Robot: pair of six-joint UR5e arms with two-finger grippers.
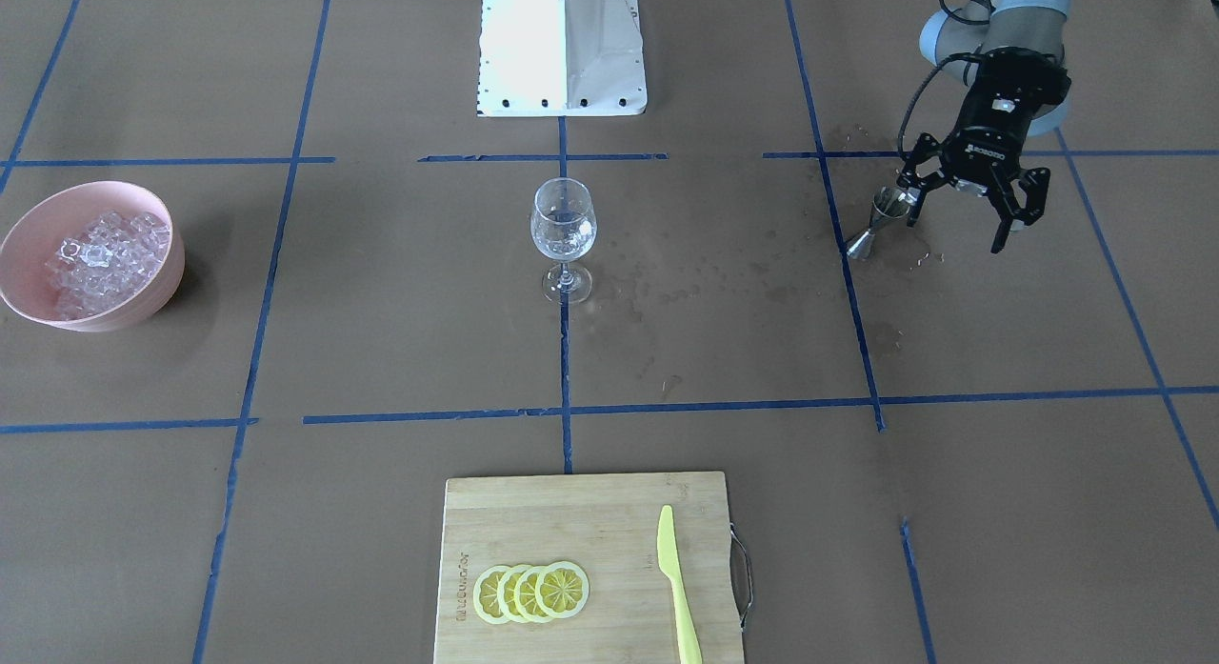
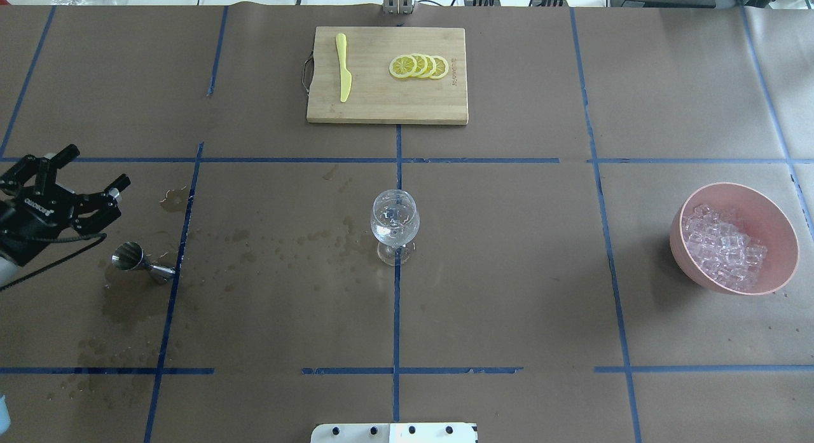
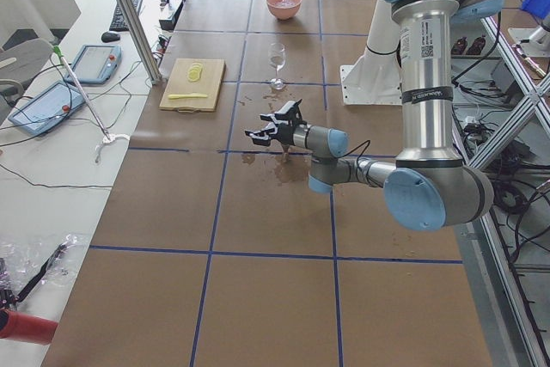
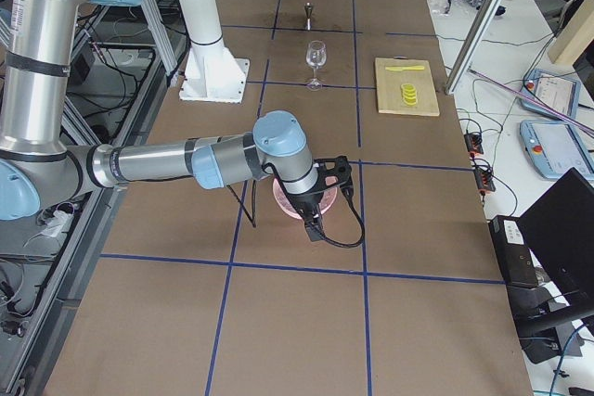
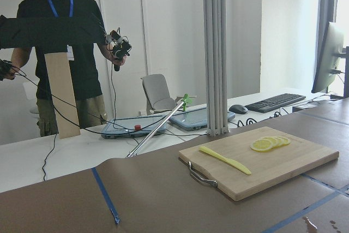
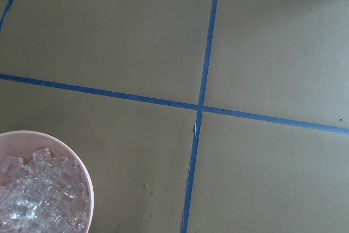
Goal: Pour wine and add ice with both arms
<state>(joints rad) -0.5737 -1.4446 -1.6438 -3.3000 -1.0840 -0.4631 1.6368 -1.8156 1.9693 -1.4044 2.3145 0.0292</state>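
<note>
A bamboo cutting board (image 2: 381, 106) lies on the brown-papered table (image 2: 509, 271), at its edge away from the robot. On it 4 overlapping lemon slices (image 2: 420, 67) form a row, with a yellow-green knife (image 2: 343, 68) apart from them, nearer the board's metal handle. Blue tape lines (image 2: 397, 316) grid the paper. Beyond, a person (image 5: 60, 53) stands holding a small black device (image 5: 119, 47); a keyboard (image 5: 275, 102) and mouse (image 5: 238, 109) lie nearby.

Matt brown paper (image 2: 509, 271) is covering the table. At left the polished metal jigger (image 2: 143, 264) is gleaming, the clear smooth glass (image 2: 394, 224) is glinting, and glossy ice (image 2: 722, 249) is sparkling in the matt pink bowl (image 2: 766, 213) at right. On the far side, the pale wooden board (image 2: 381, 100) is showing grain.
</note>
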